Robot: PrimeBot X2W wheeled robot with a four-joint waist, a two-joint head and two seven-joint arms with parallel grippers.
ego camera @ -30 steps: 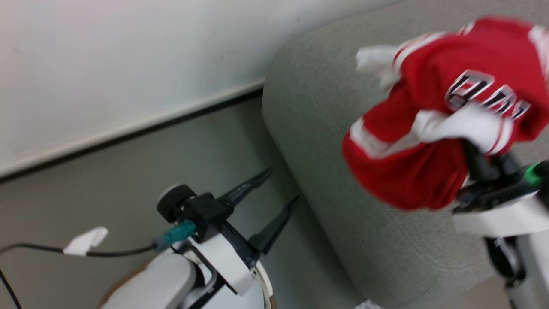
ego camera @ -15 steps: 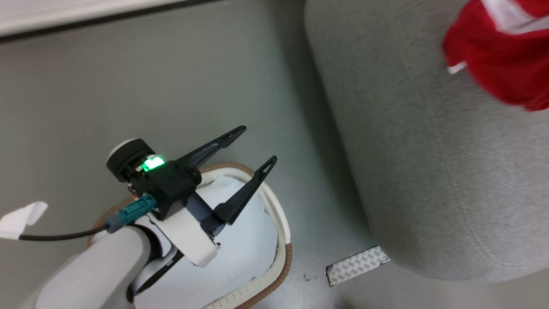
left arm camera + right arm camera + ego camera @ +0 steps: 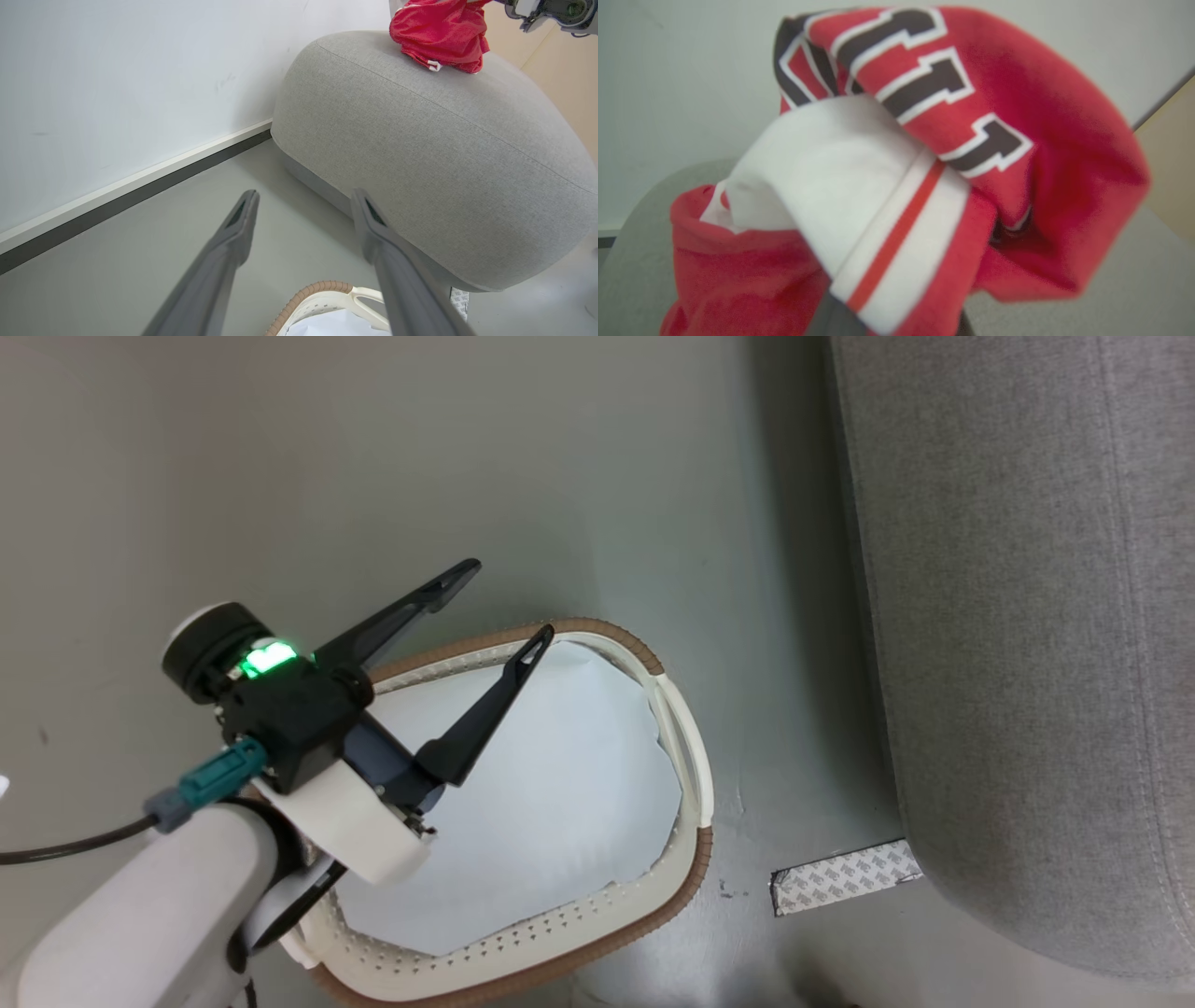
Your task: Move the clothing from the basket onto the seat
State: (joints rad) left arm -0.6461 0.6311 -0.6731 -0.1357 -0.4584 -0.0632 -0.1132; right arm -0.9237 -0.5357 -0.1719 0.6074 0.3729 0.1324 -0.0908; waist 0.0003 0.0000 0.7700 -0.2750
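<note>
Left gripper [image 3: 507, 600] hung over the far-left rim of the basket [image 3: 579, 933] with its two dark fingers spread wide, nothing between them. All I could see inside the basket was a pale blue-white cloth [image 3: 560, 784]. The seat [image 3: 1018, 616] stood to the right of the basket, apart from it, with bare grey floor [image 3: 560, 476] between and a patch of patterned tape [image 3: 845, 877] on the floor at the seat's near corner.

From the left wrist, the red jersey [image 3: 439, 35] was bunched up on the far top of the seat, its lower folds touching the fabric. The right gripper [image 3: 537, 9] sat just beside it, up high. Its own camera had the jersey draped right over the fingers and still clamped between them.
</note>
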